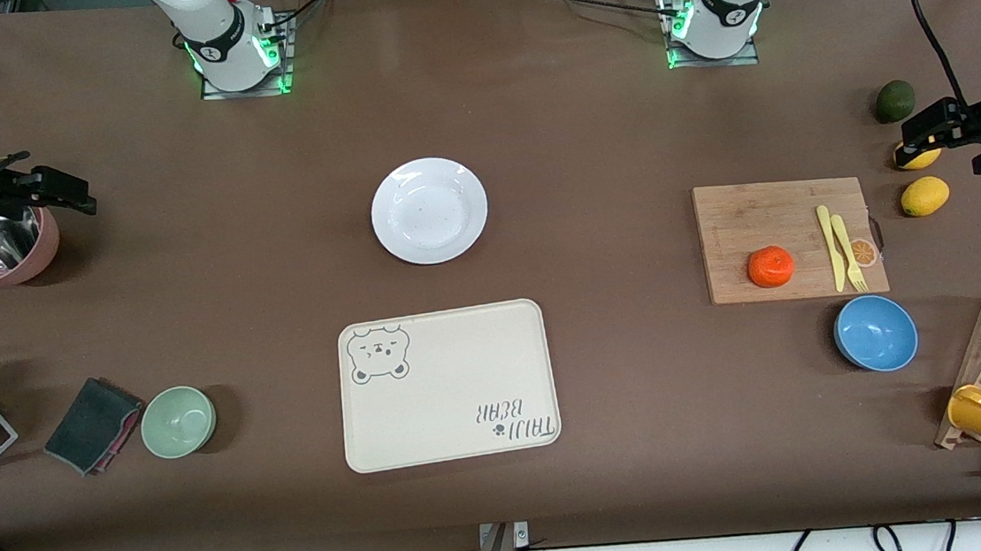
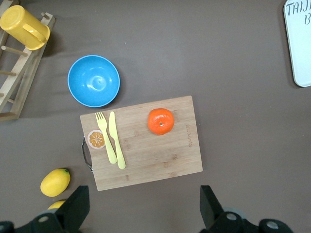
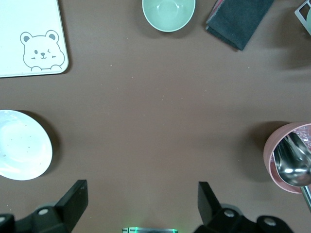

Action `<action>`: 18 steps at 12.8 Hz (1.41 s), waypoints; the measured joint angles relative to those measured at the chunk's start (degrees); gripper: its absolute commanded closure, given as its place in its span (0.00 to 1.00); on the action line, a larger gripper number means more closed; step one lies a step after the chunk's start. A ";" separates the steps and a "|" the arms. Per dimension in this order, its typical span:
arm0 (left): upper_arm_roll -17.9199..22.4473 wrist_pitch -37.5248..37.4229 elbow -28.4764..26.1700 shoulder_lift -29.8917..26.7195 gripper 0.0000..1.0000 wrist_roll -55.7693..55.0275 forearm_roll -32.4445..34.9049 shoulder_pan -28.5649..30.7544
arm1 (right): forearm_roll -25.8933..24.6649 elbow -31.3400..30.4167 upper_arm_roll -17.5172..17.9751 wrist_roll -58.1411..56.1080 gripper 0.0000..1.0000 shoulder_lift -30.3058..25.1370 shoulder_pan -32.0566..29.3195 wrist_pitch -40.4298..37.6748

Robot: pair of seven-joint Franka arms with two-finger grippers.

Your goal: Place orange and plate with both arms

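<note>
Brown table (image 1: 612, 442): covered end to end, 2 arm bases along its top edge in the front view.

Cream bear-printed tray (image 1: 447, 386): seen flat at mid-table, nearer the front camera than the plate.

Wooden cutting board (image 1: 770, 220): laid toward the left arm's end; a yellow knife (image 1: 828, 248) and a yellow fork (image 1: 848, 253) are carried on it side by side.

The plate (image 1: 430, 211): white, round, found bare on the table at mid-table, farther from the camera than the tray, well apart from the board.

Blue bowl (image 1: 876, 333): set just beside the board, nearer the camera.

Green bowl (image 1: 178, 421) and dark folded cloth (image 1: 93, 424): noted toward the right arm's end.

Pink bowl (image 1: 9, 251): placed under the right gripper, a metal spoon inside it.

The orange (image 1: 771, 267): seated on the board, near the edge closest to the camera, apart from the cutlery.

Left gripper (image 1: 944, 129): held over 2 lemons (image 1: 925, 196) at the table's end, fingers spread wide, nothing gripped.

Right gripper (image 1: 48, 192): hung over the pink bowl, fingers likewise spread, nothing gripped.
</note>
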 measured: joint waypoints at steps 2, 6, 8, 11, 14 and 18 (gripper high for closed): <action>0.06 0.00 0.00 0.00 0.00 0.99 0.00 0.31 | 0.00 0.00 0.00 0.00 0.00 0.00 -0.01 0.03; 0.14 0.00 0.07 -0.04 0.00 1.88 0.00 0.80 | 0.00 0.00 0.00 0.00 0.00 0.00 -0.02 0.17; 0.09 0.00 0.07 -0.04 0.00 1.88 0.00 0.80 | 0.00 0.00 0.00 0.00 0.00 0.00 -0.02 0.17; -0.07 0.00 0.07 -0.04 0.00 1.88 0.00 0.79 | 0.00 0.00 0.00 0.00 0.00 0.00 -0.02 0.17; -0.19 0.00 0.08 -0.04 0.00 1.88 0.00 0.78 | 0.00 0.00 0.00 0.00 0.00 0.00 -0.02 0.17; -0.30 0.00 0.08 -0.04 0.00 1.88 0.00 0.56 | 0.00 0.00 0.00 0.00 0.00 0.00 -0.02 0.17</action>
